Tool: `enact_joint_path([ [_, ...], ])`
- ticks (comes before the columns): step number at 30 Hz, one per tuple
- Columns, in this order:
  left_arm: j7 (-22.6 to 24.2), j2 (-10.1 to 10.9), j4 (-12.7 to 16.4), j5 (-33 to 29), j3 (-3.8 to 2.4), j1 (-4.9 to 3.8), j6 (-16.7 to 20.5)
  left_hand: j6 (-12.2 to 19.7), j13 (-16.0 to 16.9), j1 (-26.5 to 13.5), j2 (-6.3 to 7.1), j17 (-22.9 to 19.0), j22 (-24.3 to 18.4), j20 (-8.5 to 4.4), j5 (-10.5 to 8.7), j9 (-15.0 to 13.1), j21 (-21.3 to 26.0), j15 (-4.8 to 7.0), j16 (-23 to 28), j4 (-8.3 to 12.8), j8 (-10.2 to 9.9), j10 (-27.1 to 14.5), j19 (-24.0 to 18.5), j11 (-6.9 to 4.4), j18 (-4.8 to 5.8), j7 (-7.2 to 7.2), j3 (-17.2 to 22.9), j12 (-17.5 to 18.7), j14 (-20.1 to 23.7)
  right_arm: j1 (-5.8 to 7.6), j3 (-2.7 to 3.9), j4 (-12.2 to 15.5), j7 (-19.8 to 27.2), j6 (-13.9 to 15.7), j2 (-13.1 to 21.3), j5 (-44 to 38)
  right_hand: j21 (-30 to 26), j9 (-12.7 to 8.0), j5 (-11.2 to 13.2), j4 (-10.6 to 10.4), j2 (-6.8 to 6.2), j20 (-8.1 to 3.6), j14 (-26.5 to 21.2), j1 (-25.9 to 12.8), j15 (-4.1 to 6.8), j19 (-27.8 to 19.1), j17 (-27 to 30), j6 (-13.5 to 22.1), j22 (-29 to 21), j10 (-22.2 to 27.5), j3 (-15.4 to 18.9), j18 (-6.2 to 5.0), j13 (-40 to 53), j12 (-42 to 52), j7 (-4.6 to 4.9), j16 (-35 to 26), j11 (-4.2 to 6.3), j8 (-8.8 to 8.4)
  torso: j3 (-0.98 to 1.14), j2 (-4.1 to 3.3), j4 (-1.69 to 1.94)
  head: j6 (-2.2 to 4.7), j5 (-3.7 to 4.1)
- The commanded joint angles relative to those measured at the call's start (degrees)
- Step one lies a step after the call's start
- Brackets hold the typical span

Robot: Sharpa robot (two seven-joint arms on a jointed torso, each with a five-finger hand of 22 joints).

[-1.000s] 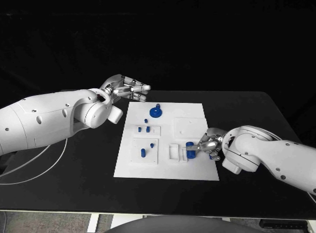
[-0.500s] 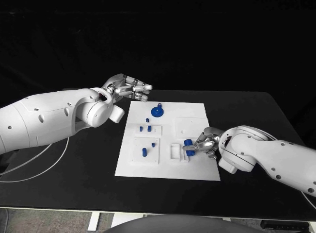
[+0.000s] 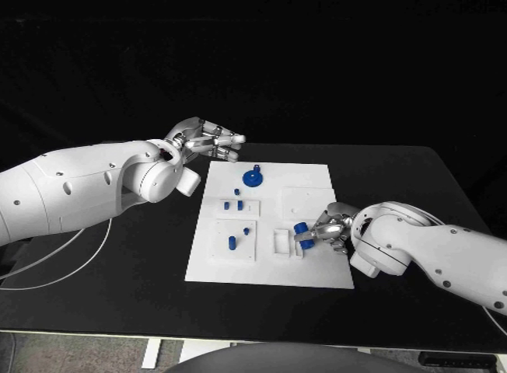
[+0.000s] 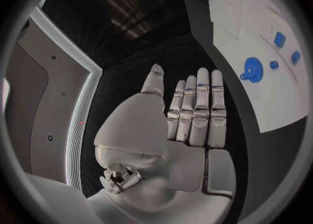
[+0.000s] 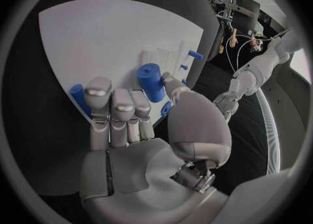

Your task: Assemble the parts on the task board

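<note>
No brand, label or writing readable anywhere on the board or arms.

Left hand (image 3: 205,140) hangs at about 10 o'clock off the task board (image 3: 321,272), over the black tabletop (image 3: 119,272) just beyond the board's far left corner. Fingers straight, side by side, nothing in them; the wrist view shows the bare palm (image 4: 176,130) facing the tabletop.

On the board, working across: a blue peg (image 3: 230,244) standing at 8 o'clock, a smaller blue piece (image 3: 246,231) just above it, two short blue parts (image 3: 232,206) side by side toward 10 o'clock, and a round blue knob part (image 3: 253,178) at 12 o'clock, near the left hand but apart from it.

Right hand (image 3: 329,229) sits at the board's 4 o'clock edge. It grips a blue cylinder (image 5: 151,82) between thumb and fingers, seen plainly from the right wrist; from the head view the cylinder (image 3: 303,232) lies just beside a raised white block (image 3: 281,242). Another blue part (image 5: 79,97) shows beside the fingertips; whether it touches them, cannot tell.
</note>
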State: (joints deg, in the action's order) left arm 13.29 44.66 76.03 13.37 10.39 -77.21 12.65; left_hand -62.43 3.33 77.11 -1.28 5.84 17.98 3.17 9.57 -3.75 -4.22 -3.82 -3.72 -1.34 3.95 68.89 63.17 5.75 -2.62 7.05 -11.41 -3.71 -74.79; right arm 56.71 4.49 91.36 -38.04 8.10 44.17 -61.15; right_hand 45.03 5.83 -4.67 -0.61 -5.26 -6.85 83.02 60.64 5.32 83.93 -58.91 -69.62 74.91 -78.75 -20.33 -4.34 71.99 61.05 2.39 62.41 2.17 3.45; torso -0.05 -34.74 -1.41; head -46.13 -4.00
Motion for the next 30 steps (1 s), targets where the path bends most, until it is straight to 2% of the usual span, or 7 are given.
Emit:
enact_joint_path([
  [1, 0.1, 0.0, 0.1, -0.4, -0.04, -0.05, -0.7, 0.4, 0.1, -0.3, 0.28, 0.1, -0.1, 0.06, -0.06, 0.0, -0.3, -0.38, 0.1, 0.0, -0.1, -0.2, 0.5, 0.07, 0.63, 0.04, 0.2, 0.1, 0.0, -0.54, -0.49, 0.3, -1.7, 2.4, 0.9, 0.6, 0.3, 0.2, -0.3, 4.5, 1.42, -0.14, 0.1, 0.1, 0.49, 3.2, 0.1, -1.0, 5.1, -0.1, -4.0, 0.75, -0.2, -0.4, -0.27, -0.2, 0.63, 0.17, -0.03, 0.05, -0.05, 0.07, -0.02],
  [7, 0.1, 0.0, -0.1, -0.4, -0.04, -0.05, -0.7, 0.5, 0.1, -0.4, 0.38, 0.1, -0.2, 0.08, -0.03, 0.0, -0.4, -0.41, 0.1, 0.0, -0.1, -0.2, 0.5, 0.11, 0.62, 0.07, 0.2, 0.1, 0.0, 0.3, -0.15, 2.9, -1.2, 3.6, 2.4, 1.8, 0.4, 0.2, -0.2, 4.9, 1.62, -0.32, 0.2, -0.8, 0.61, 3.2, 0.2, -1.9, 5.1, -0.5, -3.6, 0.98, -0.8, -0.8, -0.61, -0.2, 0.81, 0.21, -0.1, 0.08, -0.04, 0.06, -0.13],
  [9, 0.0, 0.0, -0.2, -0.4, -0.04, -0.05, -0.7, 0.5, 0.1, -0.4, 0.38, 0.1, -0.2, 0.08, -0.03, 0.0, -0.4, -0.41, 0.1, 0.0, -0.1, -0.2, 0.5, 0.11, 0.62, 0.07, 0.2, 0.1, 0.0, 0.72, 0.07, 3.9, -1.2, 3.8, 3.0, 2.1, 0.4, 0.1, 0.0, 3.6, 0.84, -0.33, 0.2, -1.8, 0.6, 3.2, 0.2, -2.2, 5.1, -0.7, -2.6, 1.0, -0.8, -0.7, -0.66, -0.2, 0.83, 0.21, -0.12, 0.07, -0.01, 0.11, -0.15],
  [16, 0.1, 0.0, -0.2, -0.4, -0.04, -0.05, -0.7, 0.5, 0.1, -0.4, 0.41, 0.1, -0.3, 0.08, 0.03, 0.0, -0.4, -0.42, 0.1, 0.0, -0.1, -0.2, 0.5, 0.1, 0.61, 0.07, 0.2, 0.1, 0.1, 1.84, 0.37, 6.4, -1.3, 3.1, 3.5, 2.4, 0.5, -0.5, 1.0, -1.4, -1.17, -0.37, 0.1, 0.3, 0.63, 3.2, 0.2, -2.5, 5.1, -0.7, -1.2, 1.05, -0.9, -0.6, -0.64, 0.0, 0.82, 0.21, -0.17, -0.04, 0.05, 0.21, -0.19],
  [19, 0.1, -0.1, -0.2, -0.4, -0.04, -0.06, -0.7, 1.0, 0.1, -1.1, 0.64, 0.1, -0.5, 0.13, -0.71, 0.0, -0.4, -0.47, 0.1, -0.4, -0.2, -0.4, 0.5, 0.18, 0.6, 0.24, 0.1, 0.1, 0.1, 2.02, 0.41, 6.5, -1.5, 2.3, 2.9, 2.6, 0.5, -0.5, 1.2, -3.7, -2.18, -0.33, 0.1, 0.5, 0.59, 3.2, 0.3, -2.7, 5.1, -0.7, -0.2, 1.04, -1.0, -0.7, -0.57, 0.0, 0.8, 0.23, -0.04, -0.05, 0.05, 0.16, -0.25],
  [26, 0.0, -0.1, -0.2, -0.4, -0.04, -0.06, -0.8, 0.9, 0.1, -1.7, 1.2, 0.1, -0.8, 0.18, -1.51, 0.0, -0.4, -0.5, 0.1, -1.0, -0.1, -0.4, 0.5, 0.21, 0.57, 0.22, 0.7, 0.1, 0.2, 2.13, 0.11, 5.5, -2.1, 0.4, 1.3, 2.8, 0.4, -0.5, 1.3, -5.5, -2.56, -0.31, 0.1, 0.6, 0.55, 3.2, 0.4, -2.6, 5.1, -0.7, 1.0, 1.04, -1.1, -0.7, -0.52, -0.1, 0.72, 0.21, -0.19, -0.02, 0.2, -0.09, -0.37],
  [30, 0.0, -0.2, -0.2, -0.4, -0.04, -0.06, -0.9, 0.9, 0.1, -1.7, 1.2, 0.1, -0.8, 0.18, -1.51, 0.0, -0.4, -0.5, 0.1, -1.0, -0.1, -0.4, 0.5, 0.21, 0.57, 0.22, 0.7, 0.1, 0.2, 2.15, -0.36, 4.6, -2.6, -0.4, 0.3, 2.8, 0.4, -0.5, 1.3, -6.2, -2.67, -0.27, 0.1, 0.5, 0.52, 3.1, 0.5, -2.6, 5.1, -0.6, 1.3, 1.05, -1.2, -0.9, -0.47, -0.2, 0.69, 0.21, -0.1, -0.03, 0.22, -0.18, -0.49],
])
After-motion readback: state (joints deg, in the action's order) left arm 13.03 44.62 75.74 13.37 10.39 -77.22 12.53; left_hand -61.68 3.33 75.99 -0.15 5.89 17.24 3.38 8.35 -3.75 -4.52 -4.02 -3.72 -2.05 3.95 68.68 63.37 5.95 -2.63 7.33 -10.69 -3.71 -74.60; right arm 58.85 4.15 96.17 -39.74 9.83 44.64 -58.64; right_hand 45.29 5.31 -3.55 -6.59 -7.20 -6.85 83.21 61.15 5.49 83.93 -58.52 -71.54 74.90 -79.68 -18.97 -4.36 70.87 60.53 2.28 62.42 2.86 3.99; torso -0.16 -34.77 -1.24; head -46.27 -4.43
